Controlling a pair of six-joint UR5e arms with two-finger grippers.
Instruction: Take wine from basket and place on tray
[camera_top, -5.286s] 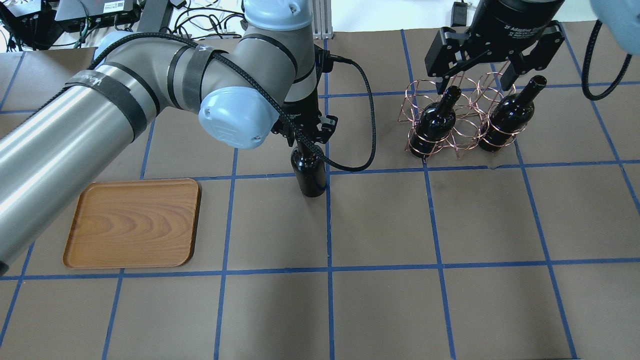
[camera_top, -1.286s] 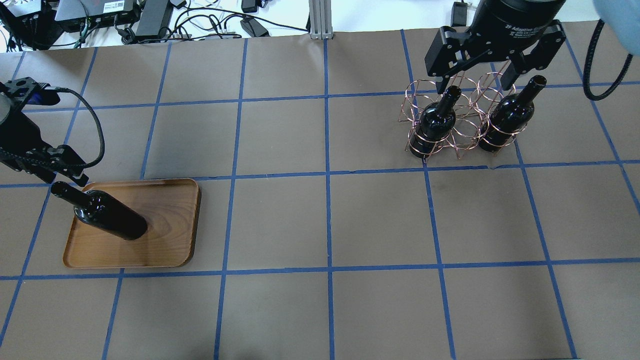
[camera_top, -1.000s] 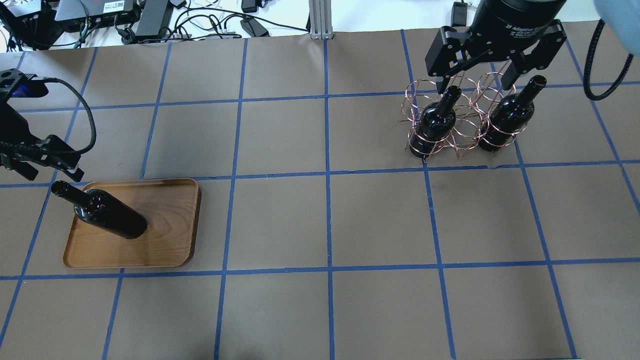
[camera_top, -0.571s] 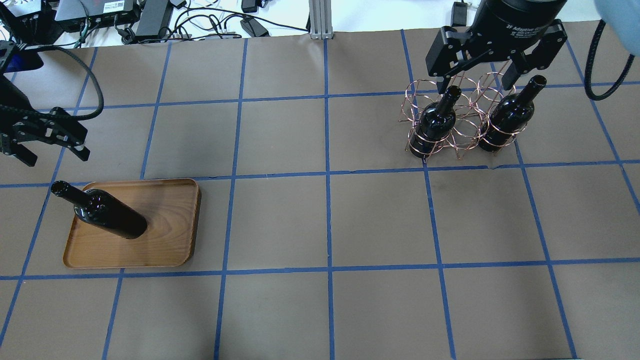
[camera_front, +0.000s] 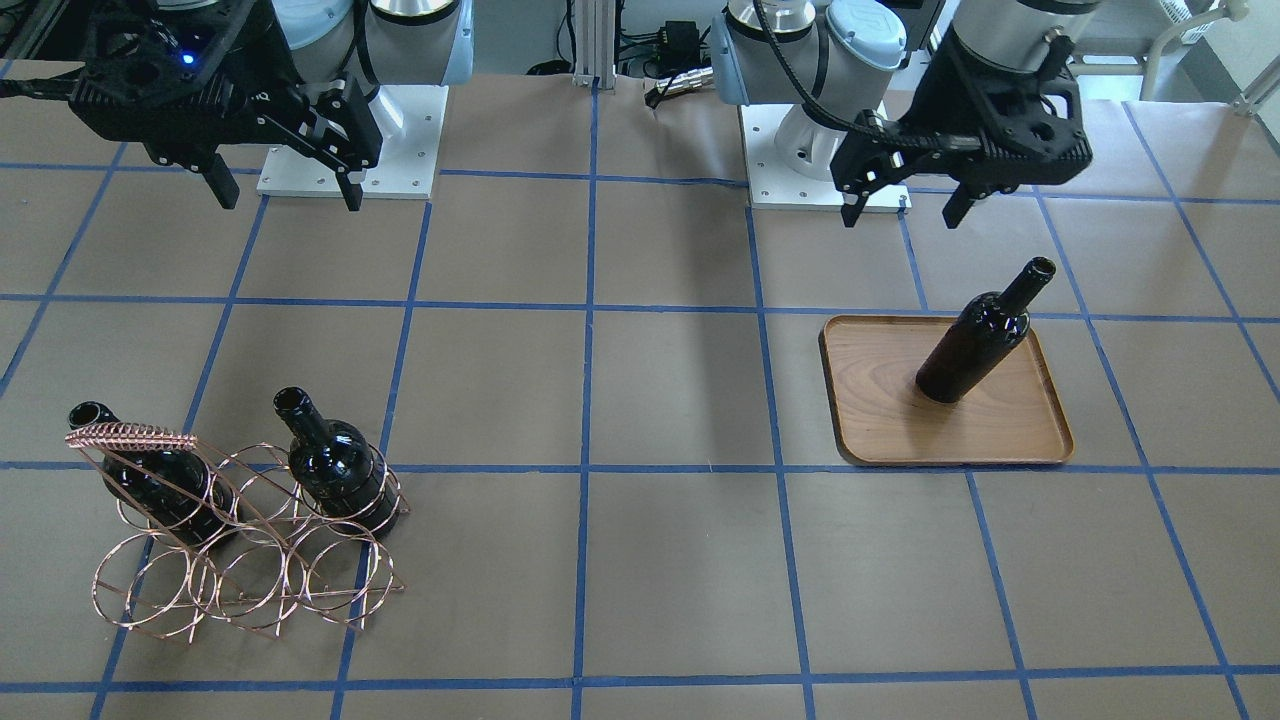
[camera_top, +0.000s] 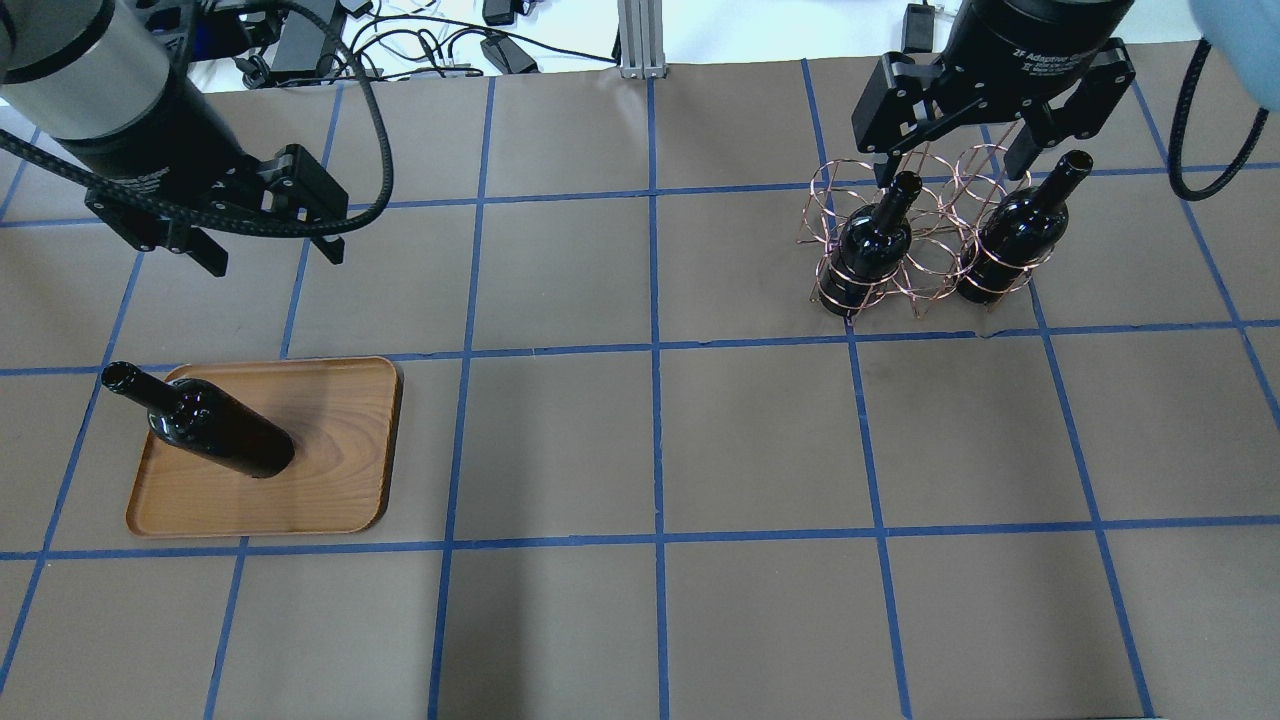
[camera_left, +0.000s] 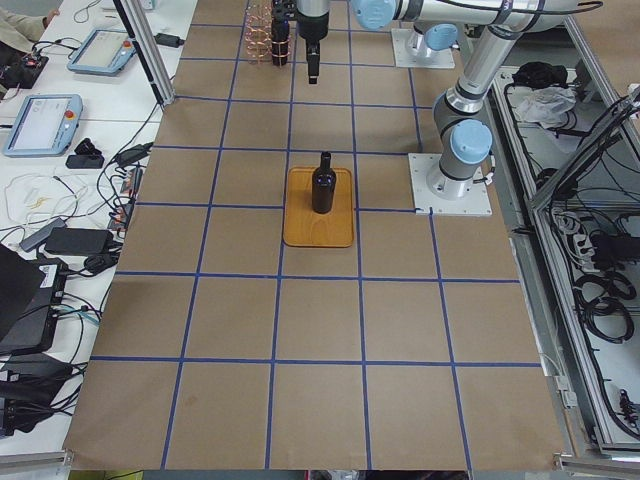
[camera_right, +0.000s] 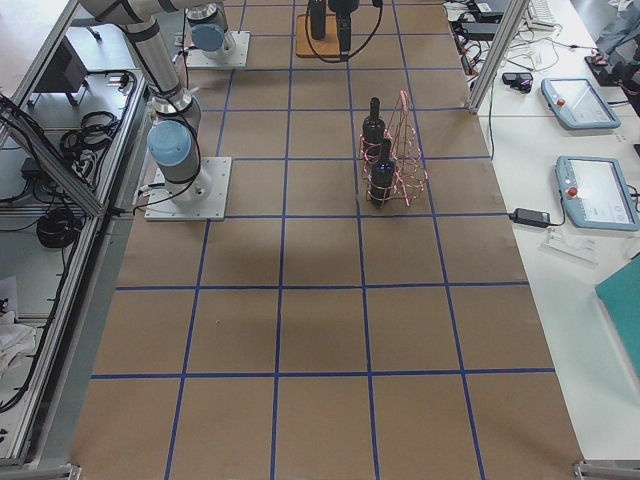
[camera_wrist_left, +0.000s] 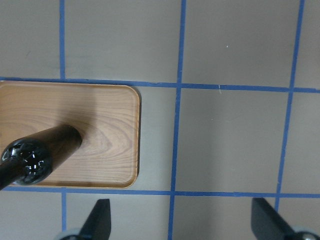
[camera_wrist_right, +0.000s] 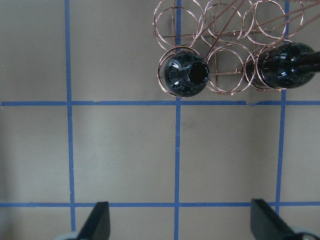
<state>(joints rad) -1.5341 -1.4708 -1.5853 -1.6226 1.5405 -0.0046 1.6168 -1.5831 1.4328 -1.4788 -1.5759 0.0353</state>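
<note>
One dark wine bottle (camera_top: 215, 437) stands upright on the wooden tray (camera_top: 335, 470) at the table's left; it also shows in the front view (camera_front: 975, 340) on the tray (camera_front: 880, 410). My left gripper (camera_top: 275, 257) is open and empty, raised just to the right of the tray, apart from the bottle. Its wrist view looks down on the bottle (camera_wrist_left: 45, 152) and the tray (camera_wrist_left: 110, 115). The copper wire basket (camera_top: 925, 290) at the back right holds two more bottles (camera_top: 870, 245) (camera_top: 1010, 240). My right gripper (camera_top: 950, 170) hovers open high on my side of the basket, touching nothing.
The table is covered in brown paper with a blue tape grid. The arm bases (camera_front: 350, 150) (camera_front: 810, 160) stand at the robot's edge. Cables and electronics (camera_top: 300, 30) lie beyond the table's far edge. The basket's coiled handle bar (camera_front: 130, 437) sticks up over one bottle.
My left gripper carried a bottle from the table's middle to the tray, let go, then rose and moved back and right. The right gripper and basket have not moved.
</note>
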